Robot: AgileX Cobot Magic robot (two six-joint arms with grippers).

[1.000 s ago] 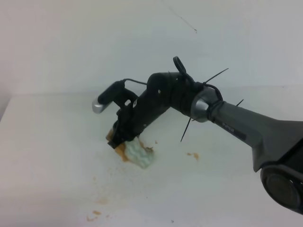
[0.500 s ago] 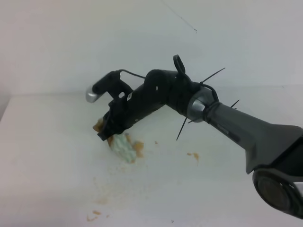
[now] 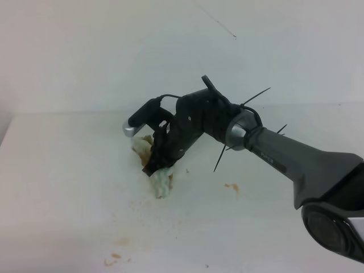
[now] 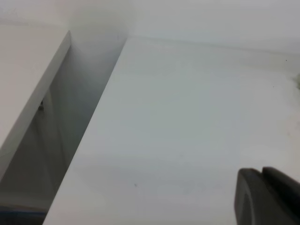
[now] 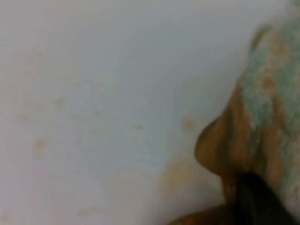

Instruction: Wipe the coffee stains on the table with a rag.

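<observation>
My right gripper (image 3: 152, 168) reaches across to the middle of the white table (image 3: 57, 187) and is shut on the rag (image 3: 161, 183), a lumpy white-green cloth with brown patches pressed onto the surface. Of the coffee stains (image 3: 231, 186), small tan specks lie to the rag's right, with more specks (image 3: 114, 257) near the front. The right wrist view shows the stained rag (image 5: 267, 103) close up beside faint tan specks (image 5: 190, 124), with a dark fingertip (image 5: 255, 201) below it. Only a dark corner of my left gripper (image 4: 265, 197) shows.
The left wrist view shows the table (image 4: 187, 117) ending at its left edge, with a gap (image 4: 70, 117) between it and a white panel. A plain white wall (image 3: 114, 51) rises behind the table. Black cable-tie ends (image 3: 222, 159) stick out from the right arm's wrist.
The right gripper swept the rag left, then back right and a little nearer. Its wrist has turned, and the rag now shows more behind the fingers.
</observation>
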